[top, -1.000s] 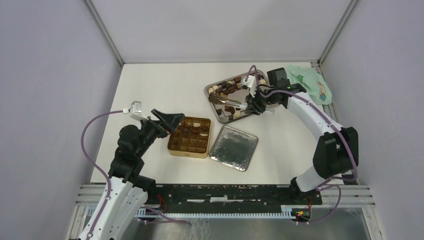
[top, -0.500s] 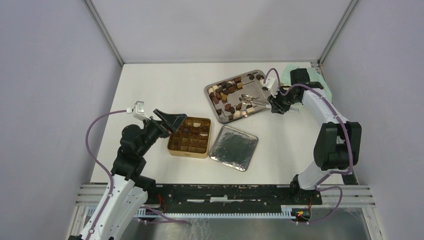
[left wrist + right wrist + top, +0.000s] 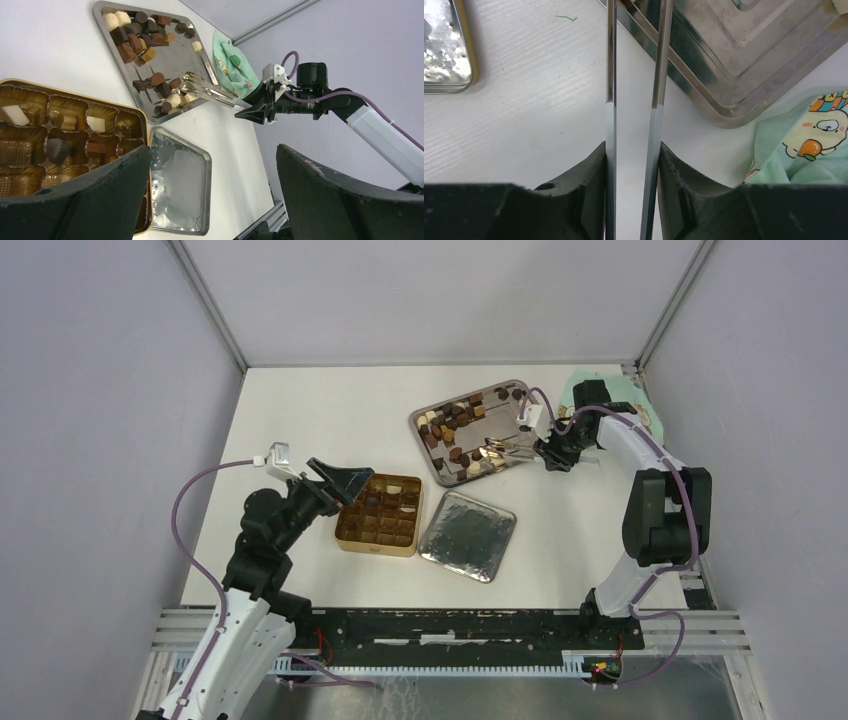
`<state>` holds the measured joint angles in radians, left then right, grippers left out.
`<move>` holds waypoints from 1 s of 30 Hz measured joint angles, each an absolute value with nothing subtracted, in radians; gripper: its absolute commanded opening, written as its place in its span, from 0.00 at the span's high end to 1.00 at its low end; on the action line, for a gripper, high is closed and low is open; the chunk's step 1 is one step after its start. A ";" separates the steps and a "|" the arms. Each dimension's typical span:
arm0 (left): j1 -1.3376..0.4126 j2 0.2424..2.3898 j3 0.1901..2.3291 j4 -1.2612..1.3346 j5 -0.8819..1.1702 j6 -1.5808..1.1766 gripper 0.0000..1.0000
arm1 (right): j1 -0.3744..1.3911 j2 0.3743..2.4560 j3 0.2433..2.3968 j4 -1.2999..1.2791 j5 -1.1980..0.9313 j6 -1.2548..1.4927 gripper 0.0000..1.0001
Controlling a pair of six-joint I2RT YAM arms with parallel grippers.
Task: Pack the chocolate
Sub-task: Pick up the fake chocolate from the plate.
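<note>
The chocolate (image 3: 455, 425) is a heap of small dark, light brown and cream pieces on a steel tray (image 3: 415, 425); the left wrist view shows the chocolate (image 3: 135, 37) too. My right gripper (image 3: 548, 452) is at the tray's near right edge, shut on long silver tongs (image 3: 656, 75). Its fingers (image 3: 589, 170) press on both tong arms. The tong tips (image 3: 189, 80) lie over the tray beside some pieces. A few pieces sit in the gold gridded tin (image 3: 375, 546). My left gripper (image 3: 212, 150) hangs open and empty over the tin's left side.
The tin's silver lid (image 3: 467, 535) lies flat just right of the tin. A green printed cloth (image 3: 625, 400) lies at the far right beside the tray. Grey walls close in the white table on three sides.
My right gripper has drawn back to the right with the tongs, from over the tray's middle to its near right edge. The left arm has barely moved.
</note>
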<state>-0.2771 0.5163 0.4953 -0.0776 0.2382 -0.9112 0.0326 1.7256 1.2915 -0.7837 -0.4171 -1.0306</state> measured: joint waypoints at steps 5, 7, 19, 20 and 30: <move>-0.277 0.519 0.495 -0.078 0.238 -0.912 0.01 | 0.042 1.745 1.305 -0.785 -0.417 -1.045 0.58; -0.277 0.519 0.495 -0.078 0.238 -0.912 0.01 | 0.047 1.750 1.309 -0.785 -0.417 -1.047 0.58; -0.277 0.519 0.495 -0.078 0.238 -0.913 0.01 | 0.078 1.785 1.358 -0.791 -0.417 -1.053 0.58; -0.277 0.519 0.495 -0.078 0.238 -0.918 0.01 | 0.079 1.788 1.360 -0.792 -0.417 -1.053 0.59; -0.282 0.519 0.495 -0.078 0.238 -0.926 0.01 | 0.090 1.802 1.378 -0.792 -0.417 -1.052 0.78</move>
<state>-0.2821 0.5190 0.4953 -0.0776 0.2382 -0.9260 0.0898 1.8019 1.3781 -0.7921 -0.4168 -1.0523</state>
